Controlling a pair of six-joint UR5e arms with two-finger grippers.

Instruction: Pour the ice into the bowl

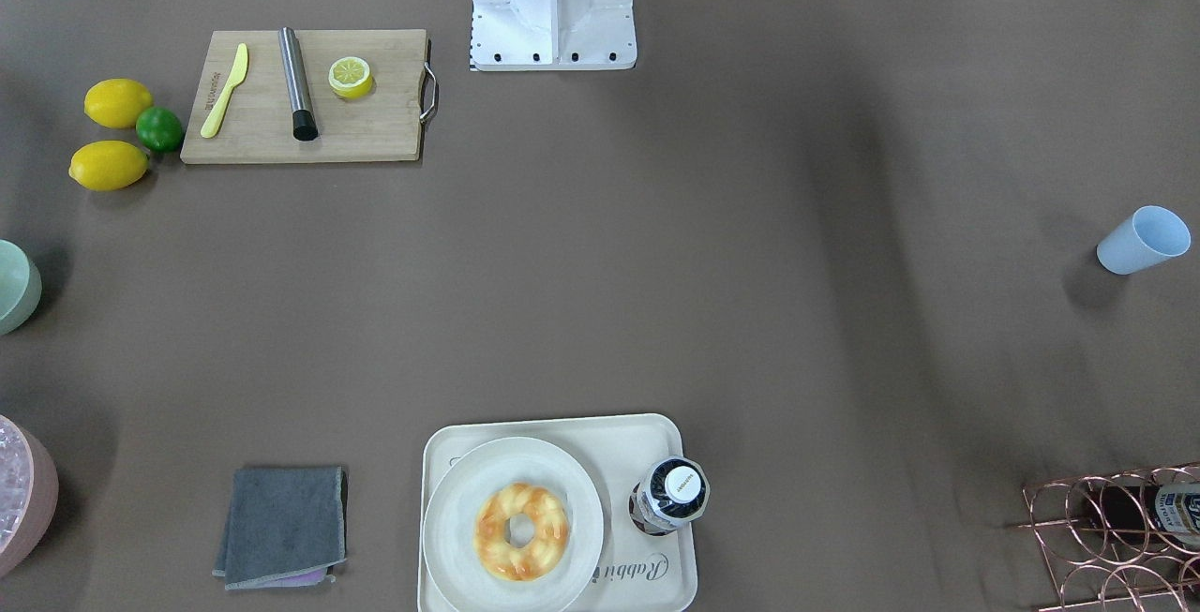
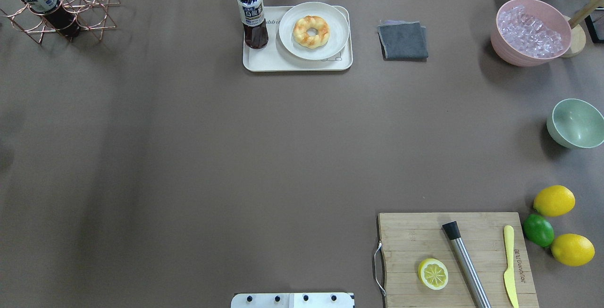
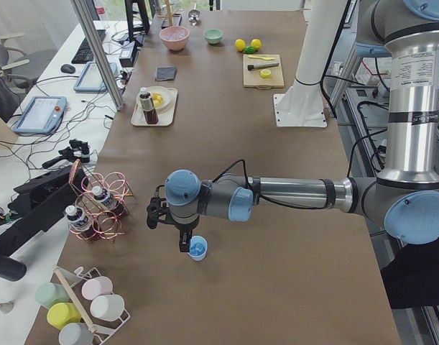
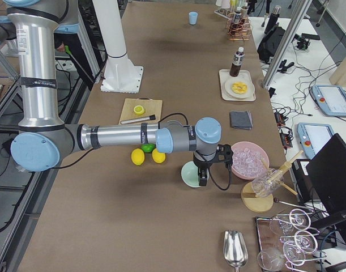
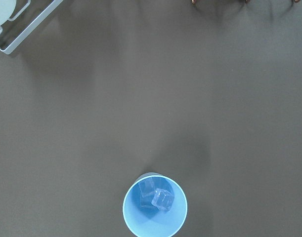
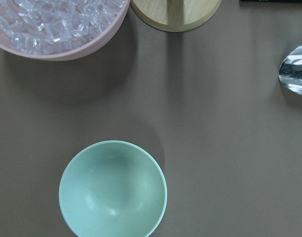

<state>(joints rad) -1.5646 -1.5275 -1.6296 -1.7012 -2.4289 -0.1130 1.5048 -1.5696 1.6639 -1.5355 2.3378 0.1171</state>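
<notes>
Brown-covered table [image 2: 188, 157] (cluttered desks [image 3: 32, 162] alongside)

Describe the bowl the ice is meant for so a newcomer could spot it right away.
In the overhead view, start at the far right corner of the table, at the big pink tub full of clear pieces. Just nearer the robot, before the lemons, sits the bowl: smaller, smooth, pale mint green and empty.

A long table [image 3: 226, 129] under a matte brown cover takes up most of the room. The light is soft and even, leaving only faint, broad shadows. Along its operators' edge runs a white desk [image 3: 52, 144] strewn with black cables, with a keyboard [image 3: 83, 50] and a blue-cased tablet [image 3: 38, 113] on it. An aluminium post [image 3: 97, 54] stands at that edge. The floor [image 4: 340, 34] is pale grey.
</notes>
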